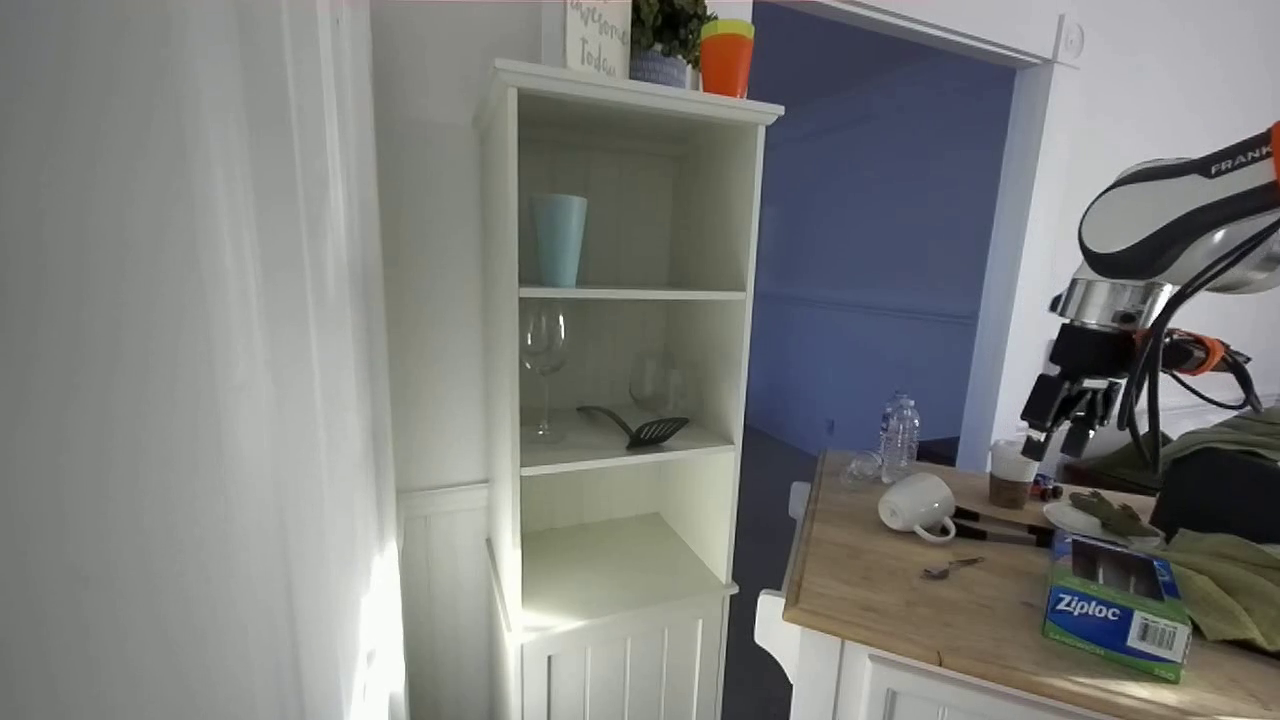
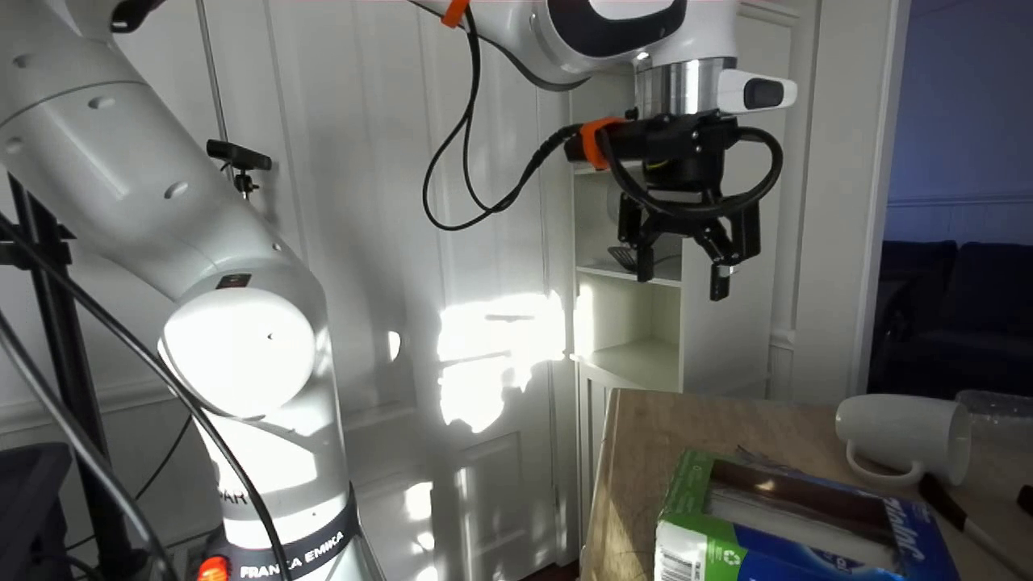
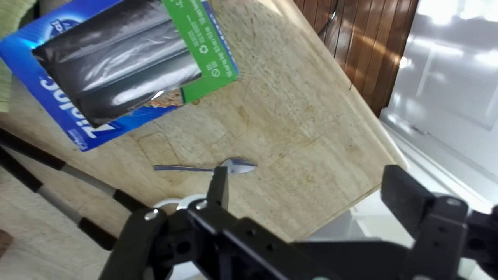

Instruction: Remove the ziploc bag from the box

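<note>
The box is a blue and green Ziploc carton lying flat on the wooden table, with a large opening in its top. It shows in both exterior views [image 1: 1090,615] [image 2: 710,528] and at the upper left of the wrist view [image 3: 210,79]. Through the opening, folded, shiny translucent plastic of the ziploc bag [image 3: 132,58] lies inside the box; it looks whitish in an exterior view [image 2: 795,524]. My gripper [image 3: 307,171] is open and empty, its fingers wide apart. In both exterior views [image 1: 1056,447] [image 2: 682,284] it points down, well above the table and apart from the box.
A white mug [image 1: 915,503] lies on its side near black-handled tongs [image 1: 1000,530]. A spoon [image 3: 237,166] lies between mug and box. A cup [image 1: 1010,478], plate [image 1: 1075,518], bottles [image 1: 900,440] and green cloth [image 1: 1235,590] are around. A white shelf [image 1: 630,462] stands beyond the table edge.
</note>
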You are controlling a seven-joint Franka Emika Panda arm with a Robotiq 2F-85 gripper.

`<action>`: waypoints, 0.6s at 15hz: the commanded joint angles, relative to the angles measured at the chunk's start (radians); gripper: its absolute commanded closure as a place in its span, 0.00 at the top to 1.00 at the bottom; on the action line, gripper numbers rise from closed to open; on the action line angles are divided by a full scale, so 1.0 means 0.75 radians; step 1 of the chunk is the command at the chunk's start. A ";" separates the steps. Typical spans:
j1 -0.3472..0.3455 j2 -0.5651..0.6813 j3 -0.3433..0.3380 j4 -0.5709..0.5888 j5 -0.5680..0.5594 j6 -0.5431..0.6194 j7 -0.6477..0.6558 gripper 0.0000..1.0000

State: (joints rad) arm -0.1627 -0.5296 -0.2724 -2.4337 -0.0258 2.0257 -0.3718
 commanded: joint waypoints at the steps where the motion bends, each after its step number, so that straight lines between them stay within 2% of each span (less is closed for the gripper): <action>1: -0.091 -0.053 -0.019 -0.045 -0.007 0.092 0.148 1.00; 3: -0.132 -0.021 -0.029 -0.060 0.003 0.187 0.229 1.00; 9: -0.278 0.079 0.004 -0.202 -0.063 0.635 0.520 1.00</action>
State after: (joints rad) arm -0.3141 -0.4974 -0.2940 -2.5379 -0.0349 2.3676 -0.0945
